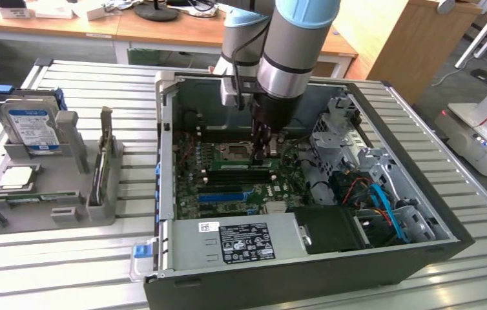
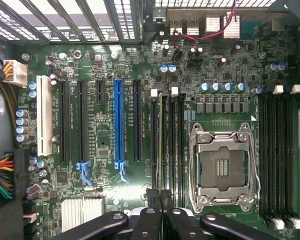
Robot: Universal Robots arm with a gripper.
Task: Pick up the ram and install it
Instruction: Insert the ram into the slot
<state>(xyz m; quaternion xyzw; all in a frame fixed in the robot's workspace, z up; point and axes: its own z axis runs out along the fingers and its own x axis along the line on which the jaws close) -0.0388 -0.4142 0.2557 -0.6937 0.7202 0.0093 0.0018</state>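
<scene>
The ribbed metal tabletop carries a grey moulded holder, which props up the silver hard drive. Beside it, the open black steel case bares its green motherboard. My hand reaches down inside, black fingers pinched together on the ram. It is a thin green stick, seen edge-on along a black slot just beside the square metal socket.
</scene>
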